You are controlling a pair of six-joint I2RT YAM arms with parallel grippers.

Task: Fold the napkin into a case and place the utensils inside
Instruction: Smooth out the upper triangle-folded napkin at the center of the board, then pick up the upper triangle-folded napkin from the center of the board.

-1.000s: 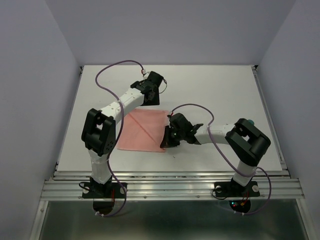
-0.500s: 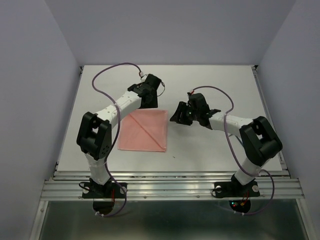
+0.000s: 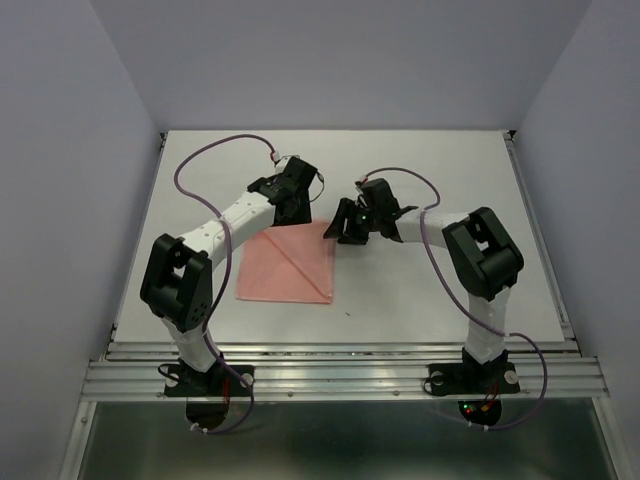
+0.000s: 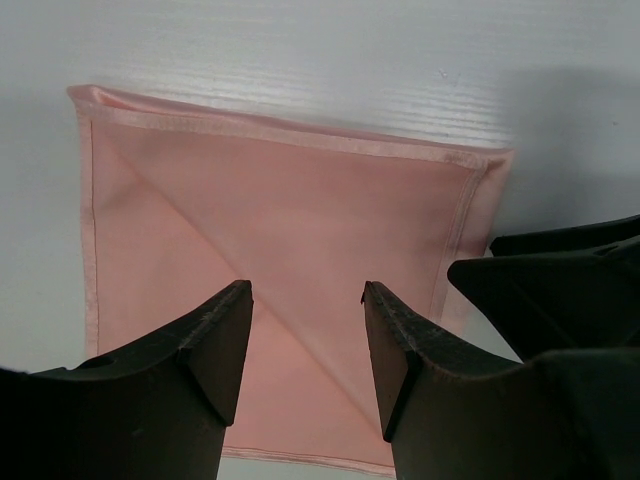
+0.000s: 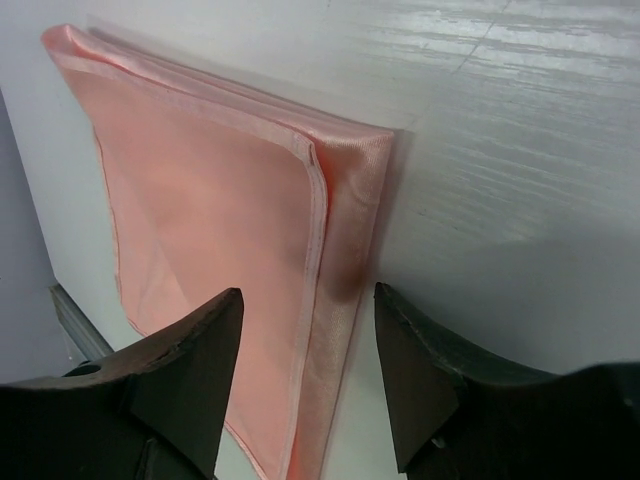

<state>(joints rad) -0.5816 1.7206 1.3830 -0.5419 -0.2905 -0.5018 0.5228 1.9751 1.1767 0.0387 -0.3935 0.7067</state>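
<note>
Pink folded napkin [image 3: 288, 268] is risking coming undone if the part-open left end effector [image 4: 306, 292] or right end effector [image 5: 308, 293] snags its layers.

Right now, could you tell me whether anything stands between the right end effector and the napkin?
Nothing visible does. The right end effector, open, frames the folded corner of the napkin over bare table; the left end effector hovers over its far edge, out of the path.

Satiny cloth napkin [image 4: 280, 230], glossy white table [image 5: 520, 150]
</note>
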